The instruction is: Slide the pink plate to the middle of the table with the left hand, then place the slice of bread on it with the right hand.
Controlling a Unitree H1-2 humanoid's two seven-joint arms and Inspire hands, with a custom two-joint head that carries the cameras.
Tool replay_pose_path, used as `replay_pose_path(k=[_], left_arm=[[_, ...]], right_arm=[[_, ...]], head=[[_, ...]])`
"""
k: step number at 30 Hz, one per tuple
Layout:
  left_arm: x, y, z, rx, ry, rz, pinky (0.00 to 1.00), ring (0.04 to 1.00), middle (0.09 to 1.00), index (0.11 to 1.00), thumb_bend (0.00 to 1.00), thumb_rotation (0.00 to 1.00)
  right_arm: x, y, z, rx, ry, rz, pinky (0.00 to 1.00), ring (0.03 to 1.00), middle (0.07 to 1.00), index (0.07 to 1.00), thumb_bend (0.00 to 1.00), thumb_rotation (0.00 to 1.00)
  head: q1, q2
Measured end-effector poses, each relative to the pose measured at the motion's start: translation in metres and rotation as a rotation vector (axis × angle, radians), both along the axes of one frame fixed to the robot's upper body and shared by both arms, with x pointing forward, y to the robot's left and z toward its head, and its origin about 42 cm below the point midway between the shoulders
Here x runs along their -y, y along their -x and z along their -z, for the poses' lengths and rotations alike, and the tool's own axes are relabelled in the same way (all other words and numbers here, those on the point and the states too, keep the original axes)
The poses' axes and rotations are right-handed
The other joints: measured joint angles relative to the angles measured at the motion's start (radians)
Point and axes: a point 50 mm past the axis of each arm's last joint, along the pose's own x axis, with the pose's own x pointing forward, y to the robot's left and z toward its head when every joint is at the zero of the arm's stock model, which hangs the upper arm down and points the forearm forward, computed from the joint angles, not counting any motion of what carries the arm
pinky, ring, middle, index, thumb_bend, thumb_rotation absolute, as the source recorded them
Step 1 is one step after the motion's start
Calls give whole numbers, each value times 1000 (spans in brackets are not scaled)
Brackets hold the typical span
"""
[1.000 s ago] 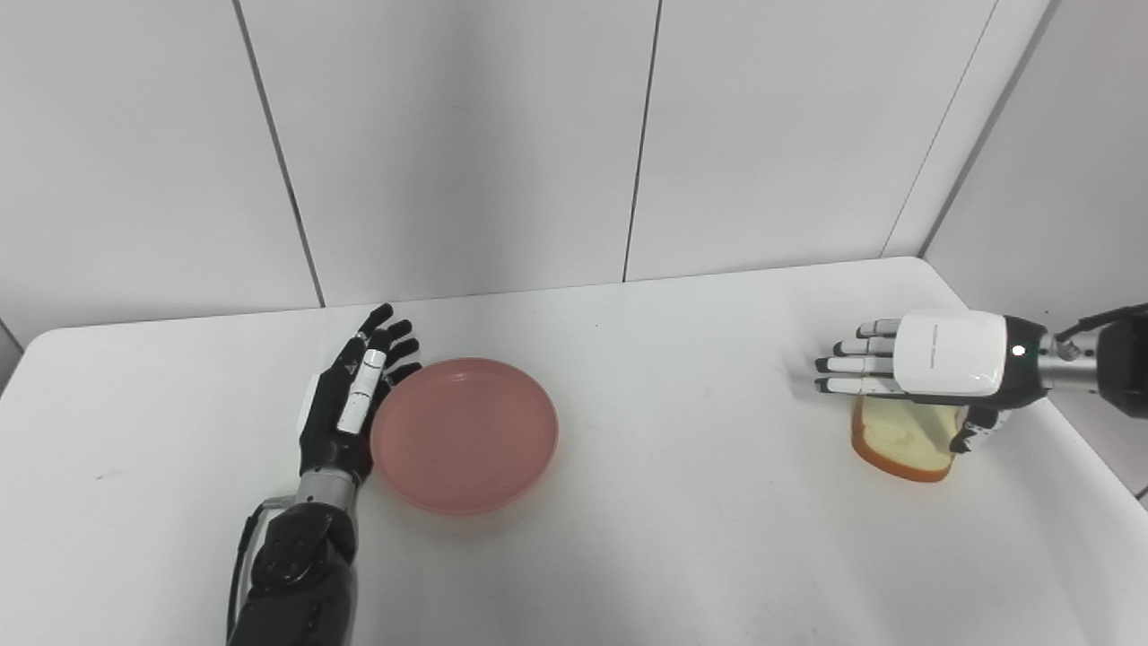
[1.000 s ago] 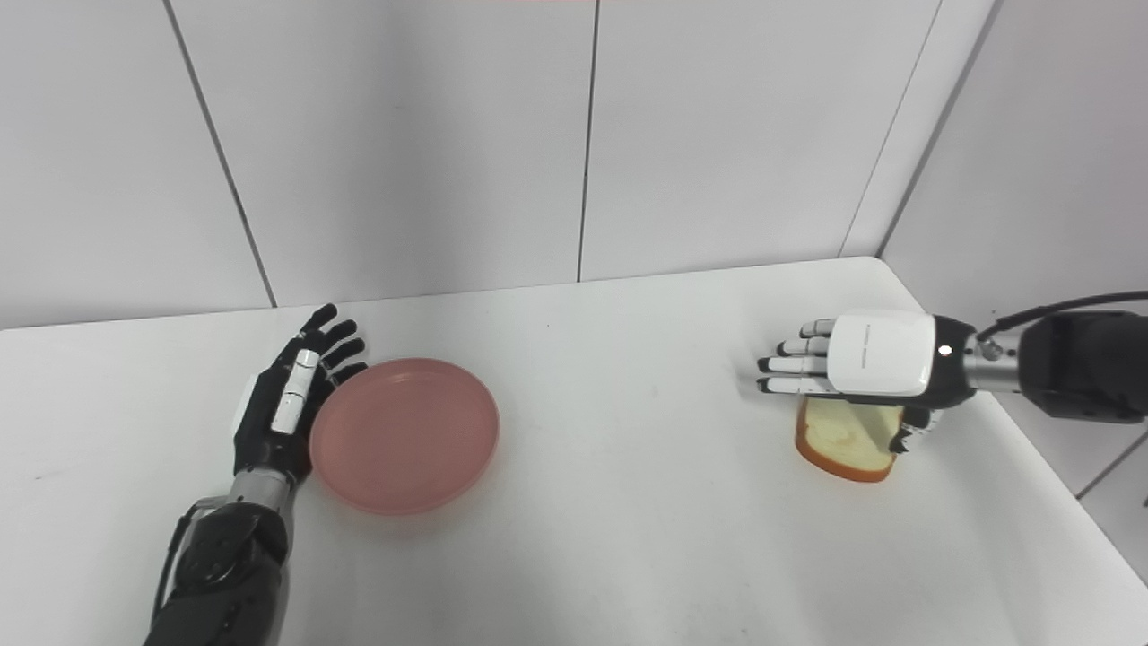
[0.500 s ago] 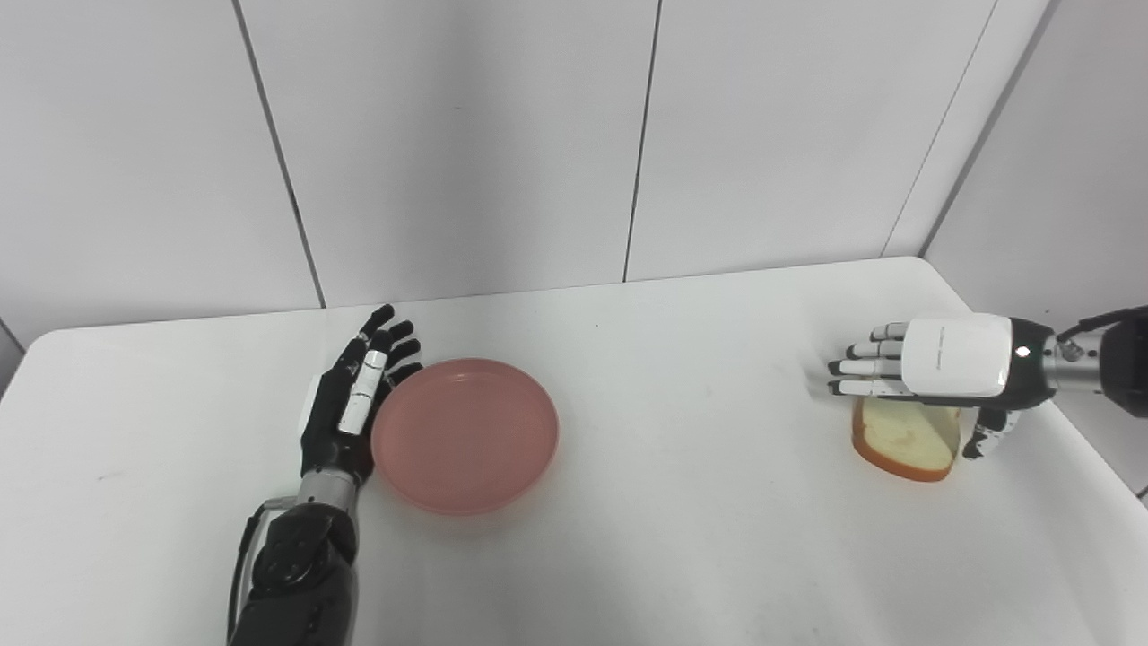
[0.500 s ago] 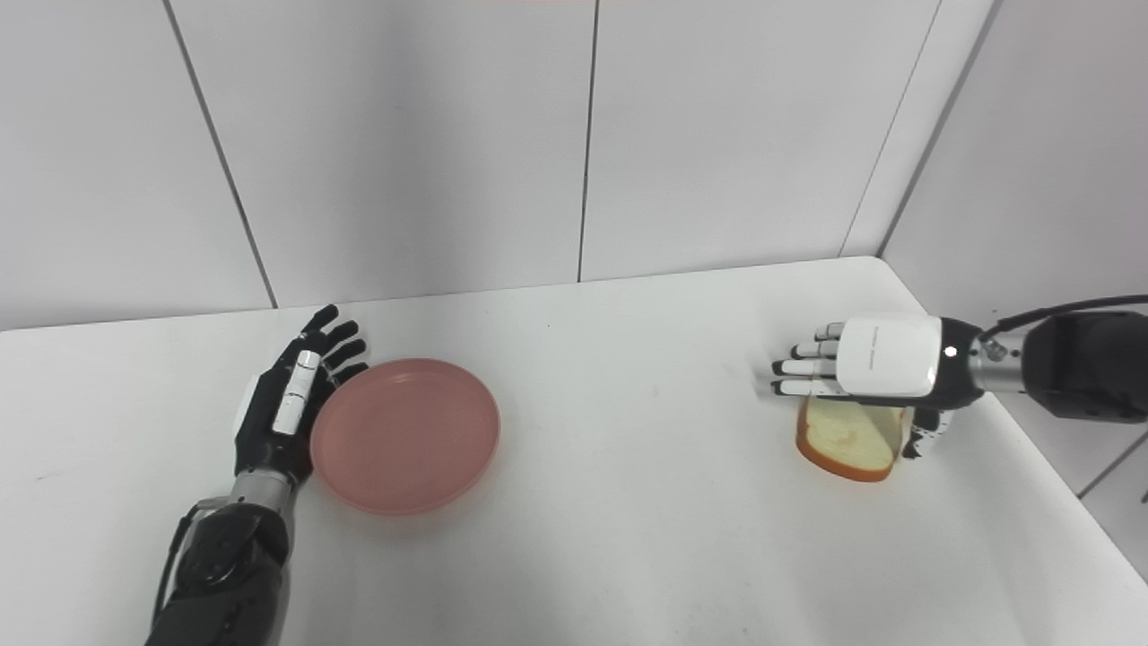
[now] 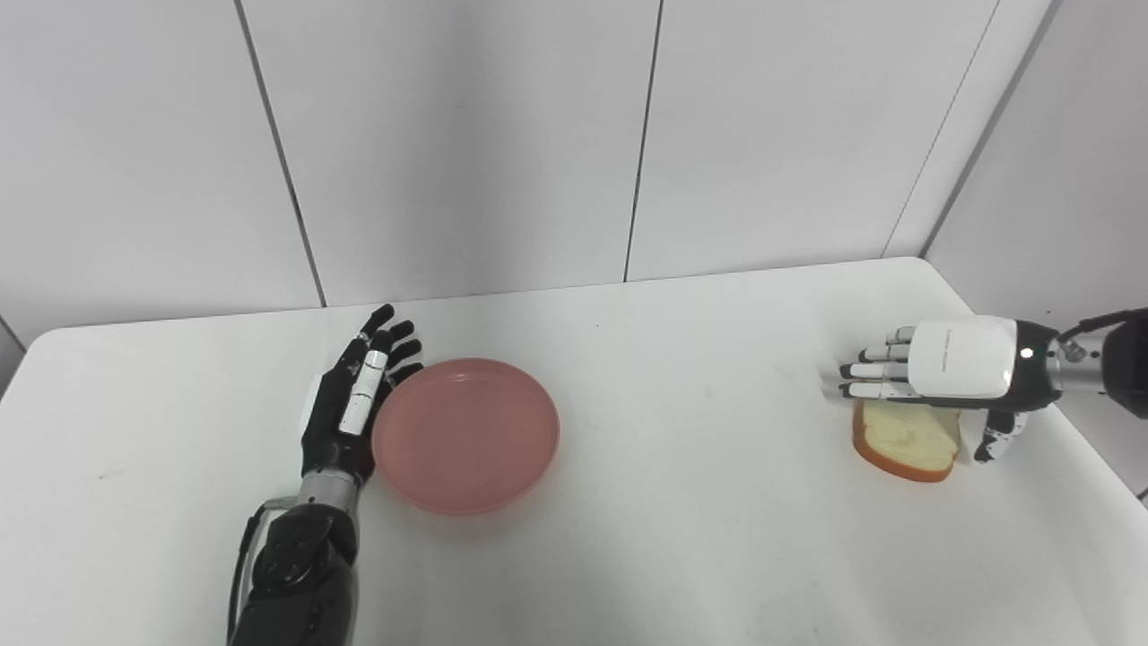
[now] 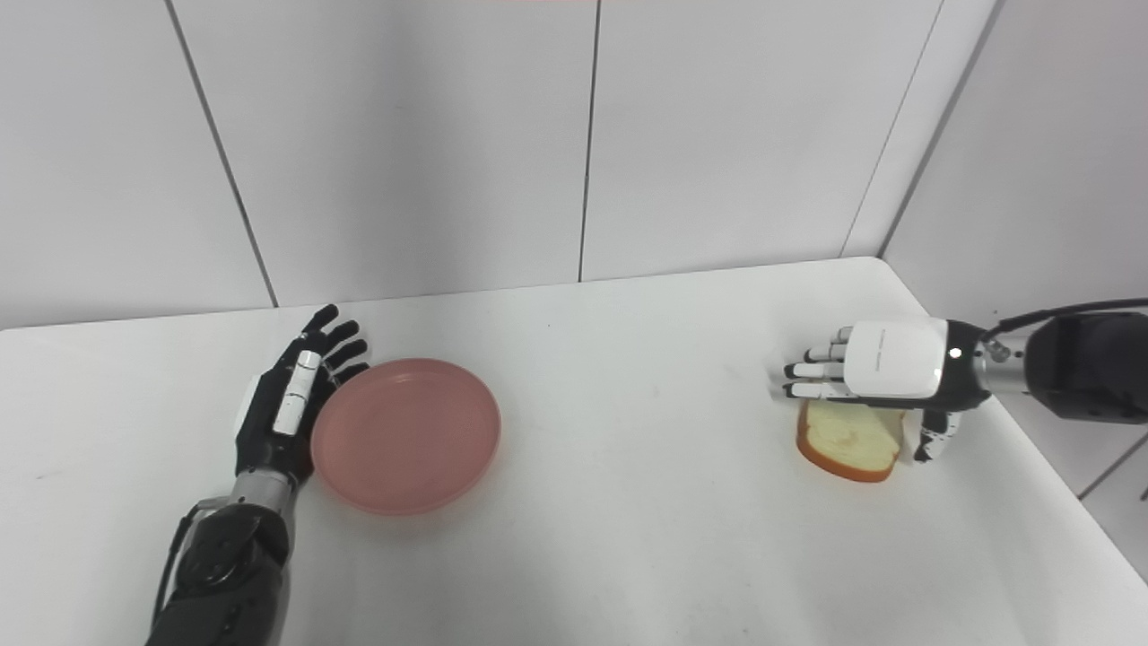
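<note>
**Left hand flat beside the plate, right hand over the bread**

The black left hand (image 5: 345,414), with a white strip along one finger, stands edge-on to the white table (image 5: 682,538), its fingers straight and fanned slightly apart, pointing away from the robot. It grips nothing; its palm side rests against the left rim of the round, shallow pink plate (image 5: 465,434). The dark forearm rises from the bottom edge, nearly in line with the hand.

The plate is smooth, matte plastic by its look, with a low raised rim and a flat well that holds nothing. It sits left of the table's middle, well apart from the bread.

The table is plain, smooth and white with rounded corners, backed by pale wall panels (image 5: 466,135) split by thin dark seams.

On the right side lies the slice of bread (image 6: 848,443), pale and soft-looking in the crumb with an orange-brown crust, flat on the table near its right edge.

The right hand (image 6: 874,375), with a glossy white shell on its back and white-and-black fingers, hovers palm down over the far part of the slice. Its fingers stretch out leftwards, close together, and the thumb hangs down just right of the bread. It has hold of nothing; whether it touches the slice cannot be told. Its forearm enters from the right.
</note>
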Motion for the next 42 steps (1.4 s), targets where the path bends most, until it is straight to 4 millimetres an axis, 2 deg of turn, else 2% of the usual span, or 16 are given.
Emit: replay_pose_path(k=[5, 12, 17, 23, 27, 31, 38, 40, 42], left_arm=[[0, 1, 0, 1, -1, 1, 718, 797, 828, 842, 808, 734], [-1, 3, 0, 0, 0, 2, 734, 806, 837, 849, 805, 727], [-2, 4, 1, -1, -2, 1, 732, 802, 831, 842, 818, 720], [-3, 7, 0, -2, 0, -1, 730, 805, 837, 845, 800, 721], [-3, 7, 1, -2, -4, 2, 725, 801, 833, 846, 798, 734], [-3, 7, 1, -2, -8, 5, 721, 799, 834, 845, 793, 737], [-2, 8, 1, -2, -10, 5, 714, 800, 835, 845, 797, 738], [-2, 8, 1, -2, -10, 5, 710, 798, 834, 843, 804, 735], [-2, 8, 1, -2, -10, 5, 710, 796, 831, 838, 806, 738]], right_arm=[[-1, 0, 2, -4, 7, 0, 800, 887, 991, 1000, 1000, 416], [2, 2, 8, 2, -2, -14, 839, 902, 998, 1000, 1000, 404], [5, 2, 12, 15, -16, -13, 823, 889, 980, 995, 1000, 428], [3, 3, 26, 6, -29, -26, 811, 872, 958, 952, 1000, 416], [3, 2, 28, 11, -40, -30, 818, 877, 971, 952, 1000, 354], [0, 2, 29, 7, -31, -30, 791, 844, 930, 935, 1000, 314], [-1, 1, 29, 11, -71, 1, 741, 782, 846, 827, 994, 186], [-2, 0, 29, 12, -78, 2, 710, 748, 808, 790, 967, 157], [-4, -1, 31, 17, -85, -14, 670, 708, 755, 737, 896, 159]], head=[[3, 5], [14, 11], [15, 12], [17, 18], [18, 18], [20, 20], [25, 23], [26, 26], [29, 26]])
